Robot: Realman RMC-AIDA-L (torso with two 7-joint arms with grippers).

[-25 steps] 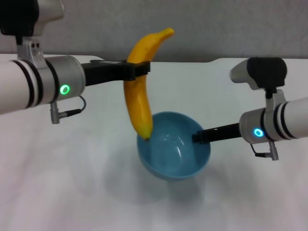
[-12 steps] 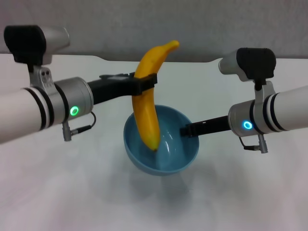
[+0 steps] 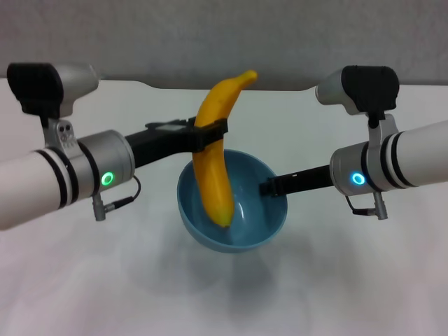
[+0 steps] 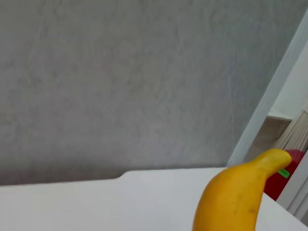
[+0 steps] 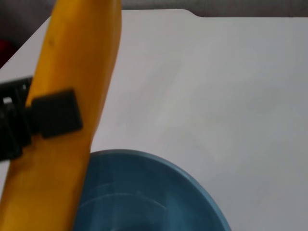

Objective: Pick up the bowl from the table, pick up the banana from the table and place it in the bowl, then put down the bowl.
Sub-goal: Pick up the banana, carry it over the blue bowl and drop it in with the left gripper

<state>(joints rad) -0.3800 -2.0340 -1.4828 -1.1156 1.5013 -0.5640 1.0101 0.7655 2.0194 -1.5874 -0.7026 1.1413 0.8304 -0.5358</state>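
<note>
My left gripper (image 3: 210, 134) is shut on the yellow banana (image 3: 215, 168) near its upper third and holds it nearly upright. The banana's lower end hangs inside the light-blue bowl (image 3: 259, 210). My right gripper (image 3: 269, 187) is shut on the bowl's right rim and holds the bowl above the white table (image 3: 84, 280). The banana's upper end shows in the left wrist view (image 4: 236, 197). In the right wrist view the banana (image 5: 72, 96) stands over the bowl (image 5: 154, 192), with a black finger of the left gripper (image 5: 55, 113) across it.
A grey wall (image 3: 210, 35) runs behind the table's far edge, which has a shallow notch (image 3: 231, 87). A red object (image 4: 281, 180) stands past the table's corner in the left wrist view.
The left arm has come down, the right arm has shifted left and the bowl has risen slightly under the banana. The banana's lower end, first at the bowl's left rim, now hangs inside the bowl.
</note>
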